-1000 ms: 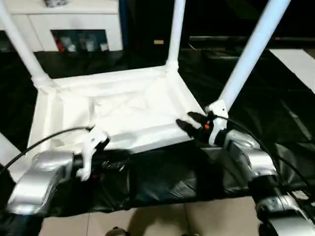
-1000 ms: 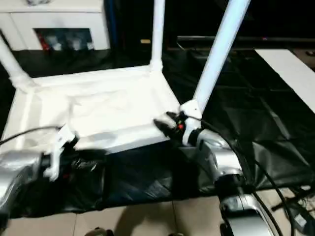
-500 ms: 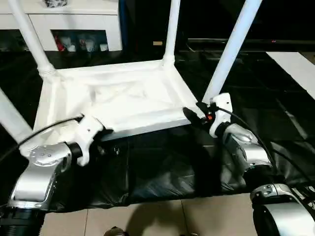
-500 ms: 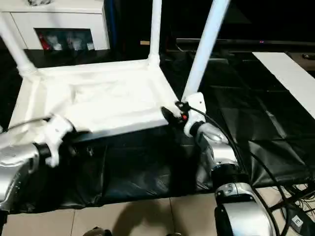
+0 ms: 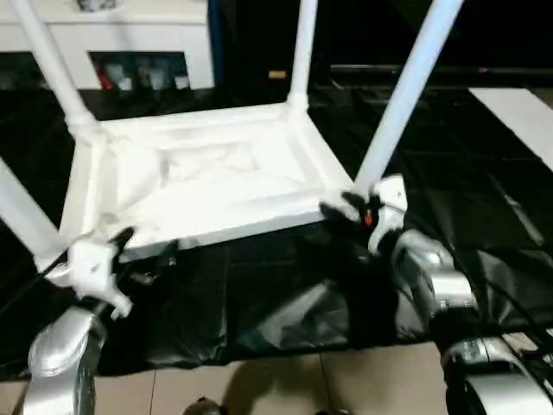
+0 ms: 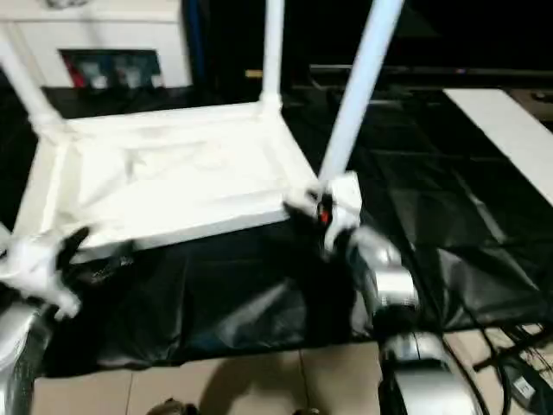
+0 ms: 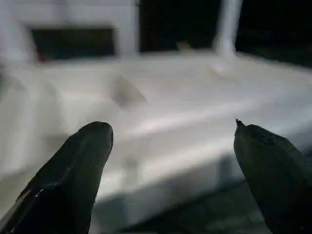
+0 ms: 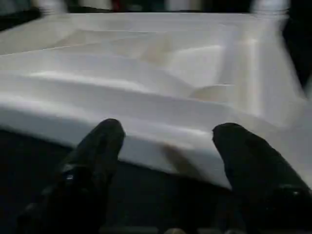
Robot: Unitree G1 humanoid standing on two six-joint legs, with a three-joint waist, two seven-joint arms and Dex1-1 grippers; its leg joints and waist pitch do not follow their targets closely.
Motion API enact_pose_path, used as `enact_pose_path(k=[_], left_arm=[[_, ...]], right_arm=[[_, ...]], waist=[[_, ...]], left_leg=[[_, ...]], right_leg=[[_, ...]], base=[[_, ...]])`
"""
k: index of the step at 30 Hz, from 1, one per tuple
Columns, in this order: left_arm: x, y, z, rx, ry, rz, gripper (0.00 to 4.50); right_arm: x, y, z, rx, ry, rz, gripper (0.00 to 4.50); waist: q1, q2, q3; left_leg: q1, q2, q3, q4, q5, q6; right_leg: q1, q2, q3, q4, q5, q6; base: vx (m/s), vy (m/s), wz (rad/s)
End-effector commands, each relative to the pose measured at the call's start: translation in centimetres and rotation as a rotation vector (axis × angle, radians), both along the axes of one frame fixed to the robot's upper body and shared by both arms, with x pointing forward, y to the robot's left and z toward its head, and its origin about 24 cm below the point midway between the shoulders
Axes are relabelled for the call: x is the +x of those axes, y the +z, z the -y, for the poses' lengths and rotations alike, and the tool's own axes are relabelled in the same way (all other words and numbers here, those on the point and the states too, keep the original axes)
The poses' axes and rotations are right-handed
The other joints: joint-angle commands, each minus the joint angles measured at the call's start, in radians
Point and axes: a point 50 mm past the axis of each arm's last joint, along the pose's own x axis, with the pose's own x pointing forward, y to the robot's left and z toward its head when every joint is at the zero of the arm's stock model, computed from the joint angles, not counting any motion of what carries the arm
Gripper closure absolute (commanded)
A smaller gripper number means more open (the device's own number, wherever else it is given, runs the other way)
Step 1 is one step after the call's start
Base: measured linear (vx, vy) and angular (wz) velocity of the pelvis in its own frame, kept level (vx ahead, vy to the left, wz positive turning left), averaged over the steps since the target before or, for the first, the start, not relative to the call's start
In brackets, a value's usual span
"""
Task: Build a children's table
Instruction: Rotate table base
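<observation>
White plastic ribbed table [image 5: 207,186] upturned, legs raised; left gripper [image 7: 170,161] spread wide and right gripper [image 8: 165,156] partly open beside its near edge, grasping nothing.

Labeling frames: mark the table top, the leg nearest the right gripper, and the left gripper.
table top [image 5: 207,177], left eye view, ribbed underside.
leg [image 5: 406,95], left eye view, mid-shaft.
left gripper [image 7: 170,146], left wrist view, between the fingertips.

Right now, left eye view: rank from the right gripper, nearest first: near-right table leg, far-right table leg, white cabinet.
From the right gripper:
1. Near-right table leg, rising just beside it.
2. Far-right table leg, at the tabletop's far corner.
3. White cabinet, behind the table, far left.
</observation>
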Motion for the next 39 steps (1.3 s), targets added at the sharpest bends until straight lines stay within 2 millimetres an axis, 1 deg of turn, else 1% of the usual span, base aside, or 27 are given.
enact_pose_path(k=[1,2,4,5,6,7,9,11,12,18,19,20,22,23,24,25,26,27,28,31,32,33,34,35,37,38,39], left_arm=[[-0.6,-0.2,-0.4,0.023,0.057,0.046,0.0],[-1.1,-0.9,-0.7,0.032,0.1,0.063,0.0],[-1.7,-1.4,-1.1,0.047,0.173,0.074,0.0],[-1.9,-1.5,-1.3,0.053,0.219,0.081,0.0],[-2.2,-1.8,-1.5,0.059,0.279,0.084,0.0],[-2.4,-1.8,-1.6,0.059,0.301,0.085,0.0],[-2.7,-2.1,-1.8,0.063,0.375,0.089,0.0],[-3.0,-2.4,-2.0,0.067,0.434,0.088,0.0],[-3.1,-2.4,-2.2,0.073,0.458,0.092,0.0],[-3.2,-2.5,-3.5,0.106,0.588,0.126,0.0],[-3.1,-2.4,-3.6,0.107,0.591,0.128,0.0],[-3.1,-2.4,-3.7,0.113,0.599,0.135,0.0],[-2.5,-2.0,-4.0,0.111,0.587,0.156,0.0],[-2.2,-1.8,-4.2,0.111,0.578,0.166,0.0],[-1.1,-1.5,-4.0,0.118,0.537,0.181,0.0],[-0.4,-1.2,-3.9,0.127,0.511,0.192,0.0],[0.3,-1.0,-3.7,0.127,0.48,0.202,0.0],[0.5,-0.9,-3.7,0.124,0.472,0.203,0.0],[0.8,-0.6,-3.8,0.131,0.462,0.213,0.0],[2.7,0.3,-4.6,0.126,0.414,0.203,0.0],[3.3,0.5,-5.0,0.124,0.402,0.188,0.0],[3.3,0.5,-5.0,0.124,0.402,0.188,0.0],[4.0,0.8,-5.3,0.114,0.37,0.181,0.0],[4.1,0.8,-5.3,0.112,0.368,0.18,0.0],[5.0,1.2,-5.7,0.055,0.289,0.162,0.0],[6.0,1.2,-5.9,-0.053,0.12,0.089,0.0],[6.2,1.3,-5.9,-0.077,0.072,0.07,0.0]], right_arm=[[-0.2,0.5,-0.3,0.008,0.038,0.011,0.72],[-0.5,0.5,-0.4,0.0,0.053,0.011,0.62],[-0.9,0.4,-0.5,-0.005,0.069,0.014,0.47],[-1.1,0.4,-0.6,-0.006,0.081,0.013,0.37],[-1.6,0.4,-0.8,0.012,0.12,-0.006,0.27],[-1.7,0.5,-0.9,0.017,0.136,-0.009,0.21],[-2.3,0.6,-1.2,0.03,0.191,-0.013,0.07],[-2.8,0.7,-1.4,0.04,0.227,-0.017,0.07],[-2.9,0.7,-1.5,0.042,0.238,-0.017,0.07],[-3.1,0.6,-1.3,0.025,0.223,-0.027,0.07],[-3.1,0.6,-1.3,0.024,0.22,-0.028,0.07],[-3.2,0.6,-1.2,0.021,0.215,-0.031,0.07],[-3.2,0.5,-1.1,0.015,0.207,-0.038,0.07],[-3.2,0.5,-1.0,0.013,0.204,-0.039,0.07],[-3.2,0.4,-0.9,0.004,0.193,-0.038,0.07],[-3.2,0.4,-0.9,-0.001,0.186,-0.038,0.07],[-3.1,0.3,-0.8,-0.008,0.176,-0.034,0.07],[-3.1,0.3,-0.8,-0.01,0.174,-0.033,0.07],[-3.0,0.2,-0.7,-0.021,0.156,-0.029,0.07],[-2.8,-0.3,-0.4,-0.045,0.111,-0.062,0.07],[-2.7,-0.6,-0.1,-0.079,0.082,-0.086,0.07],[-2.7,-0.6,-0.1,-0.079,0.082,-0.086,0.07],[-3.0,-1.2,0.2,-0.117,0.082,-0.156,0.07],[-3.0,-1.3,0.2,-0.118,0.083,-0.159,0.07],[-3.1,-1.6,0.6,-0.149,0.072,-0.195,0.07],[-2.6,-1.8,1.4,-0.177,0.012,-0.188,0.07],[-2.4,-1.8,1.5,-0.182,-0.006,-0.187,0.07]], waist=[[0.0,0.015,-0.062],[-0.002,0.015,-0.063],[-0.003,0.012,-0.059],[-0.009,0.029,-0.059],[-0.009,0.026,-0.058],[-0.009,0.025,-0.059],[-0.009,0.027,-0.059],[-0.009,0.025,-0.057],[-0.008,0.026,-0.057],[-0.009,0.028,-0.059],[-0.011,0.024,-0.059],[-0.008,0.026,-0.06],[-0.006,0.026,-0.061],[-0.006,0.027,-0.061],[-0.005,0.028,-0.062],[-0.002,0.03,-0.064],[-0.002,0.024,-0.064],[-0.002,0.028,-0.064],[-0.003,0.021,-0.064],[-0.002,0.028,-0.068],[0.001,0.029,-0.069],[-0.001,0.029,-0.068],[-0.002,0.03,-0.069],[0.001,0.031,-0.069],[0.005,0.034,-0.071],[0.011,0.03,-0.073],[0.013,0.032,-0.072]], left_leg=[[0.017,0.022,-0.015,-0.074,-0.428,0.001],[0.018,0.022,-0.016,-0.075,-0.436,-0.005],[0.018,0.02,-0.016,-0.074,-0.449,-0.005],[0.021,0.02,-0.018,-0.076,-0.468,-0.015],[0.018,0.019,-0.022,-0.077,-0.475,-0.019],[0.022,0.019,-0.021,-0.076,-0.481,-0.016],[0.022,0.02,-0.023,-0.074,-0.487,-0.013],[0.019,0.02,-0.024,-0.075,-0.483,-0.009],[0.021,0.019,-0.024,-0.074,-0.486,-0.009],[0.023,0.018,-0.026,-0.073,-0.488,-0.012],[0.021,0.017,-0.026,-0.072,-0.487,-0.011],[0.023,0.017,-0.027,-0.072,-0.487,-0.011],[0.025,0.016,-0.027,-0.071,-0.483,-0.011],[0.022,0.016,-0.029,-0.072,-0.477,-0.011],[0.02,0.017,-0.03,-0.074,-0.472,-0.014],[0.027,0.015,-0.028,-0.071,-0.472,-0.017],[0.027,0.016,-0.029,-0.072,-0.47,-0.017],[0.02,0.017,-0.031,-0.075,-0.461,-0.021],[0.018,0.019,-0.031,-0.075,-0.457,-0.021],[0.019,0.015,-0.029,-0.072,-0.436,-0.025],[0.024,0.014,-0.027,-0.071,-0.43,-0.029],[0.023,0.014,-0.027,-0.071,-0.427,-0.032],[0.019,0.015,-0.029,-0.073,-0.418,-0.035],[0.023,0.013,-0.028,-0.072,-0.415,-0.036],[0.022,0.013,-0.025,-0.071,-0.399,-0.042],[0.025,0.013,-0.018,-0.068,-0.382,-0.05],[0.024,0.012,-0.018,-0.068,-0.38,-0.055]], right_leg=[[0.032,-0.031,0.028,-0.085,-0.333,-0.133],[0.03,-0.032,0.029,-0.084,-0.352,-0.127],[0.027,-0.031,0.029,-0.092,-0.395,-0.098],[0.026,-0.03,0.028,-0.097,-0.405,-0.088],[0.029,-0.032,0.026,-0.095,-0.429,-0.083],[0.026,-0.028,0.027,-0.098,-0.435,-0.076],[0.024,-0.031,0.027,-0.099,-0.449,-0.075],[0.024,-0.029,0.026,-0.1,-0.447,-0.07],[0.021,-0.029,0.025,-0.102,-0.461,-0.068],[0.019,-0.028,0.024,-0.102,-0.455,-0.065],[0.02,-0.028,0.024,-0.103,-0.455,-0.064],[0.019,-0.03,0.024,-0.102,-0.462,-0.065],[0.017,-0.03,0.024,-0.104,-0.462,-0.063],[0.019,-0.03,0.024,-0.101,-0.445,-0.067],[0.022,-0.031,0.023,-0.098,-0.431,-0.071],[0.016,-0.029,0.025,-0.099,-0.42,-0.072],[0.017,-0.03,0.024,-0.097,-0.411,-0.077],[0.024,-0.033,0.024,-0.091,-0.395,-0.086],[0.025,-0.034,0.023,-0.09,-0.388,-0.089],[0.025,-0.035,0.025,-0.084,-0.356,-0.105],[0.022,-0.035,0.026,-0.083,-0.348,-0.112],[0.023,-0.034,0.026,-0.08,-0.34,-0.116],[0.029,-0.032,0.025,-0.077,-0.322,-0.121],[0.028,-0.032,0.025,-0.077,-0.32,-0.124],[0.031,-0.033,0.026,-0.072,-0.291,-0.139],[0.026,-0.035,0.027,-0.068,-0.277,-0.16],[0.025,-0.037,0.027,-0.065,-0.283,-0.17]], base=[[0.0,0.0,0.0],[0.0,0.0,0.0],[0.0,0.0,0.0],[0.0,0.0,0.0],[0.0,0.0,0.0],[0.0,0.0,0.0],[0.0,0.0,0.0],[0.0,0.0,0.0],[0.0,0.0,0.0],[0.0,0.0,0.0],[0.0,0.0,0.0],[0.0,0.0,0.0],[0.0,0.0,0.0],[0.0,0.0,0.0],[0.0,0.0,0.0],[0.0,0.0,0.0],[0.0,0.0,0.0],[0.0,0.0,0.0],[0.0,0.0,0.0],[0.0,0.0,0.0],[0.0,0.0,0.0],[0.0,0.0,0.0],[0.0,0.0,0.0],[0.0,0.0,0.0],[0.0,0.0,0.0],[0.0,0.0,0.0],[0.0,0.0,0.0]])
